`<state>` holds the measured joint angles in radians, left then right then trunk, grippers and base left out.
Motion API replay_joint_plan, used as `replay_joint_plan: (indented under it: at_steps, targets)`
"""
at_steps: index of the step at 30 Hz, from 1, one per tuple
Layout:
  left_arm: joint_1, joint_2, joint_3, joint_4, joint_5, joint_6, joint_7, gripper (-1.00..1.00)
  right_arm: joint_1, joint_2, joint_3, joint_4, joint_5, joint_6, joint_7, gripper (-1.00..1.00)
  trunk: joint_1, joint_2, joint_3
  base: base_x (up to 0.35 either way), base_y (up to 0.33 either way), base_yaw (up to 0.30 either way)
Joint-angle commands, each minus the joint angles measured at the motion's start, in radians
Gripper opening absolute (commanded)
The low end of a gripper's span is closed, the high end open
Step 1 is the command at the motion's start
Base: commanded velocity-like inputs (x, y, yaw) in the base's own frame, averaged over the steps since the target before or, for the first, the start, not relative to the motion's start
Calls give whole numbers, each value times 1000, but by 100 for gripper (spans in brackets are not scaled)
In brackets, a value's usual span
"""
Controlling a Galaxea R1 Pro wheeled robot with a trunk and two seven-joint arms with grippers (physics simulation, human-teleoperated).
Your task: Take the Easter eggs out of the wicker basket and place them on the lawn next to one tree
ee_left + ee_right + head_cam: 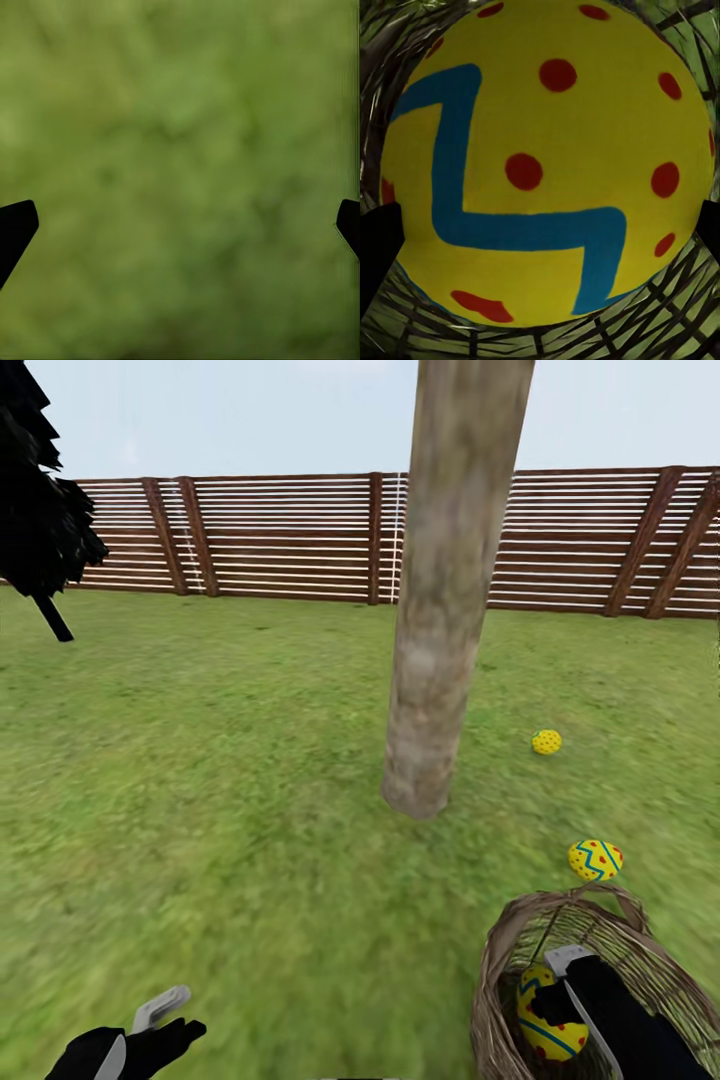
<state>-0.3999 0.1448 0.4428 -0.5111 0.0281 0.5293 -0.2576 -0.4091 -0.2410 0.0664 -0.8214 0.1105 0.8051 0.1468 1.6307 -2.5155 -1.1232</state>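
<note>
The right tool [556,1000] sits inside the basket [500,980], fingers spread either side of the last egg [547,161] directly ahead, not yet clenched. The left tool [150,1030] hangs released, farther off.

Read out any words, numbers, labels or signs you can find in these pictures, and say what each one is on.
None. The Easter egg in the wicker basket carries only a blue zigzag band and red dots, no letters. The fence and tree trunk are unmarked.
</note>
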Motion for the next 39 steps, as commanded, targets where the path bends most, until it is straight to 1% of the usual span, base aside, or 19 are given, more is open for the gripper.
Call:
replay_joint_plan:
  at_steps: [1, 5, 10, 12, 14, 30, 36, 39]
  targets:
    - [0, -1, 5, -1, 2, 8, -2, 100, 0, 1, 3, 9, 11, 4, 8, -100, -1, 0, 3, 0, 0, 0]
    - [0, -2, 5, 0, 1, 8, -2, 100, 0, 2, 1, 39, 9, 2, 8, -100, -2, 1, 19, 0, 0, 0]
    - [0, -2, 5, 0, 1, 8, -2, 100, 0, 2, 1, 41, 9, 2, 8, -100, -5, 2, 38, 0, 0, 0]
    - [0, -11, 5, 0, 1, 8, -2, 100, 0, 2, 1, 41, 9, 2, 8, -100, -6, 2, 46, 0, 0, 0]
    - [0, -12, 5, 0, 0, 8, -2, 100, 0, 2, 1, 41, 10, 2, 8, -100, -6, 3, 53, 0, 0, 0]
    - [0, -13, 5, 0, 1, 8, 0, 100, 0, 6, 3, 42, 10, 2, 8, -100, -14, 7, 115, -1, 0, 0]
    - [0, -13, 5, 0, 0, 7, 0, 100, 0, 6, 3, 42, 9, 2, 8, -100, -16, 8, 138, -286, 0, 0]
    - [0, -13, 5, 0, 1, 7, 0, 100, 0, 6, 3, 42, 9, 2, 8, -100, -18, 9, 150, -107, 0, 0]
